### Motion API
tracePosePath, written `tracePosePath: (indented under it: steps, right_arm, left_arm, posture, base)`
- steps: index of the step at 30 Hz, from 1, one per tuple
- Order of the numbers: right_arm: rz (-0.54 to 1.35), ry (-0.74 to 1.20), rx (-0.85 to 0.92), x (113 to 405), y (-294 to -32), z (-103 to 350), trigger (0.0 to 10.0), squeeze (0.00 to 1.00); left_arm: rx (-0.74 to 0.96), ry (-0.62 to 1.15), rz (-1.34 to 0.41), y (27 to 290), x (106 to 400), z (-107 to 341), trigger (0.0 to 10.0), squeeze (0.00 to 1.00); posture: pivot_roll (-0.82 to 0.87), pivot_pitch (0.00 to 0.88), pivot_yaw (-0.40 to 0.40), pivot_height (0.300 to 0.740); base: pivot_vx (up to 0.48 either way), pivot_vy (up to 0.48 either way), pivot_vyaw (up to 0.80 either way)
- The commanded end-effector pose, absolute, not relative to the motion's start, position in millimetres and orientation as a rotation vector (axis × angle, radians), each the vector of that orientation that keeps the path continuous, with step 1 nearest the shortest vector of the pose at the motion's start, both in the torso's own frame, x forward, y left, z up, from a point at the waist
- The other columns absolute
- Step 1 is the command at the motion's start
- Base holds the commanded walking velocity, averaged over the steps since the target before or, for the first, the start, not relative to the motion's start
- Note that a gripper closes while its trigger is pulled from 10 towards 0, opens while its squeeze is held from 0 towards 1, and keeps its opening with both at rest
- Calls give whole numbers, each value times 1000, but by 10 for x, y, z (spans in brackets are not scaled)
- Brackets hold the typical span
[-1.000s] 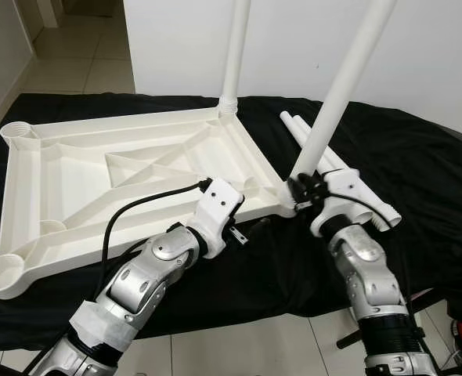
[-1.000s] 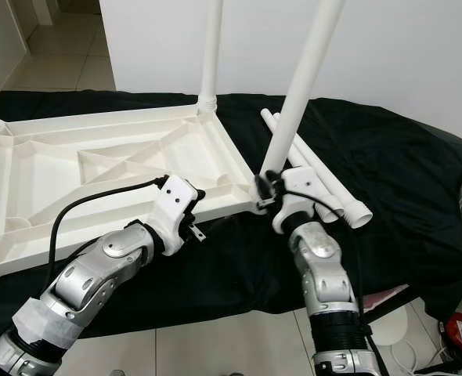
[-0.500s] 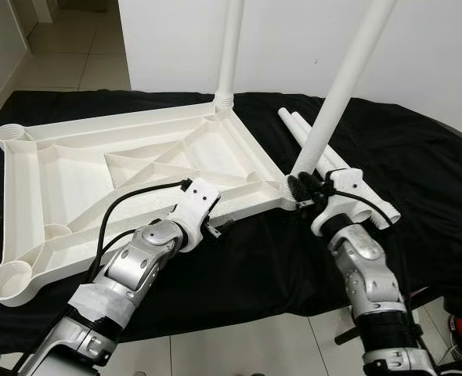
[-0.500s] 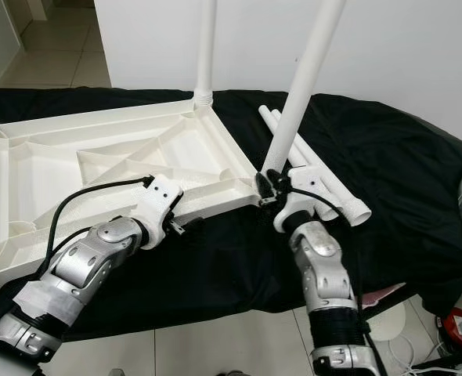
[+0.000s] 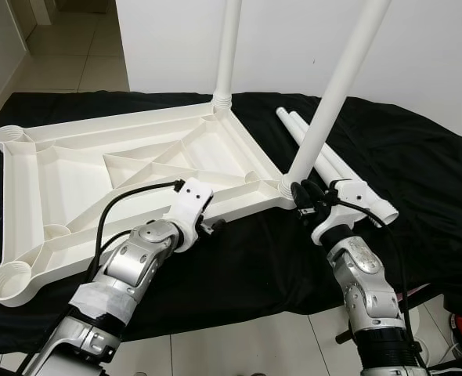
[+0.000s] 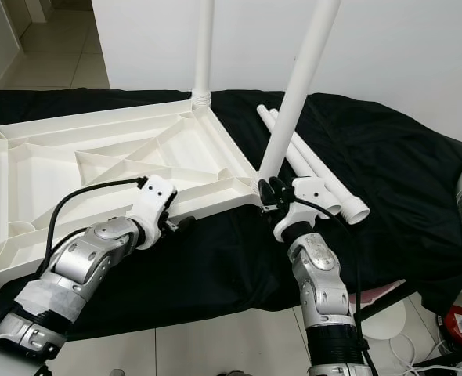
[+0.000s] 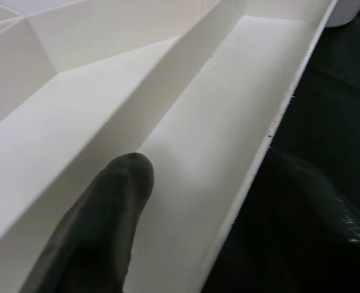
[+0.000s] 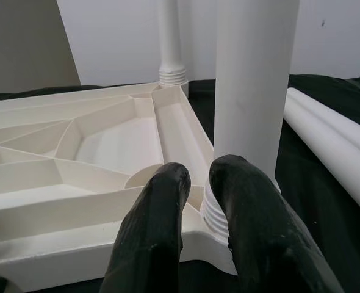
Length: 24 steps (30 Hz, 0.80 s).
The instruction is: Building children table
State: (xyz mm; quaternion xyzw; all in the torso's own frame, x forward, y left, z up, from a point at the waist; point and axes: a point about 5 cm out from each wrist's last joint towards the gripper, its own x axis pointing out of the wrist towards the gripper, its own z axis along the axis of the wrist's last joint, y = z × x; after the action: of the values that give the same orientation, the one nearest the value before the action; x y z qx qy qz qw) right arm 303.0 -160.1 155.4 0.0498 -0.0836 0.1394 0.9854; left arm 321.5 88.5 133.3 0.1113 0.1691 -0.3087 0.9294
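The white tabletop (image 5: 129,168) lies upside down on a black-draped desk (image 5: 419,164), ribbed underside up, so that its corner sockets face upward to take the legs. One leg (image 5: 229,47) stands upright in the far socket at about 12 o'clock of the panel, and a second leg (image 5: 337,90) rises, leaning somewhat, from the near corner socket at about 4 o'clock. The left claw (image 5: 210,227) straddles the panel's near rim at about 6 o'clock: in the left wrist view one finger (image 7: 100,226) rests inside the rim channel and the other sits outside on the cloth side, so it stands open around the rim, probably to keep the light panel from sliding or lifting while the leg is worked in. The right claw (image 6: 268,190) sits at the threaded foot of the leaning leg, its fingers (image 8: 162,232) close together just in front of the collar and gripping nothing, perhaps steadying or nudging it. Two spare legs (image 5: 333,160) lie side by side on the cloth at about 3 o'clock, within the right arm's reach for the two open sockets (image 5: 12,135) on the left.
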Motion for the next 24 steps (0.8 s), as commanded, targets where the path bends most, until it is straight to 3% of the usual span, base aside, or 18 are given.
tracePosePath:
  steps: [1, 21, 22, 23, 24]
  right_arm:
    - [262, -158, 101, 3023, -1640, 1544, 10000, 0]
    - [256, -155, 94, 3039, -1650, 1561, 10000, 0]
    - [255, -154, 94, 3040, -1649, 1559, 10000, 0]
    - [254, -153, 94, 3044, -1648, 1558, 10000, 0]
    - [254, -153, 94, 3044, -1648, 1558, 10000, 0]
  left_arm:
    - [259, 387, -482, 1015, 3256, 1241, 0, 0]
    - [261, 367, -479, 1018, 3262, 1264, 0, 0]
    - [268, 353, -478, 1013, 3271, 1278, 3765, 0]
    - [277, 339, -485, 999, 3281, 1293, 8667, 0]
    - [277, 339, -485, 999, 3281, 1293, 8667, 0]
  posture:
    - [22, 67, -79, 740]
    - [24, 68, -82, 740]
    - [24, 68, -82, 740]
    - [24, 68, -81, 740]
    - [24, 68, -81, 740]
  base:
    - [0, 0, 0]
    - [0, 0, 0]
    - [0, 0, 0]
    - [0, 0, 0]
    - [0, 0, 0]
